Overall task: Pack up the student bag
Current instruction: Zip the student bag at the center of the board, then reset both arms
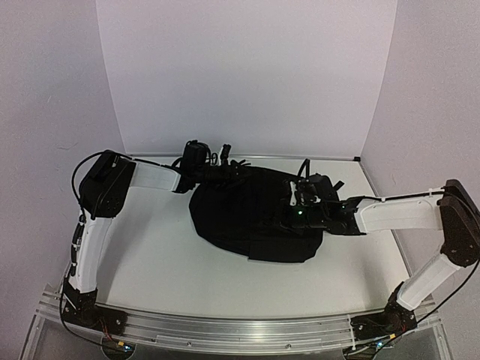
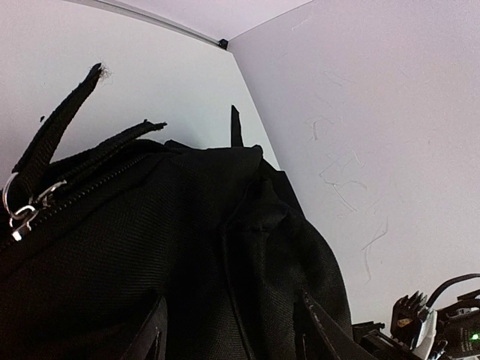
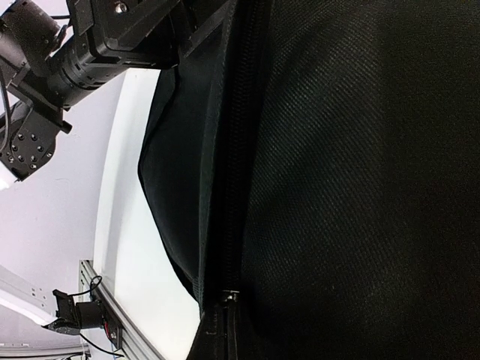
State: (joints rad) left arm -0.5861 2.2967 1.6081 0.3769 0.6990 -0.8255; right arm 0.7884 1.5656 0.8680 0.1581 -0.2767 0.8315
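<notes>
The student bag (image 1: 247, 217) lies flat in the middle of the white table, a big black fabric mass with straps (image 2: 60, 127) sticking up at its far end. My left gripper (image 1: 225, 174) is at the bag's far left edge; its fingers (image 2: 154, 337) stand on either side of a bulging fold of bag fabric (image 2: 225, 262) and hold it. My right gripper (image 1: 283, 217) rests on the bag's right part, shut, with the zipper slider (image 3: 231, 294) right at its fingertips (image 3: 217, 334). The zipper track (image 3: 236, 150) runs away from it. Nothing of the bag's inside shows.
Metal zipper rings (image 2: 19, 214) hang near the straps. White walls close the table (image 1: 150, 255) at the back and on both sides. An aluminium rail (image 1: 225, 330) with the arm bases runs along the near edge. The left arm's body (image 3: 97, 37) looms over the bag's far side.
</notes>
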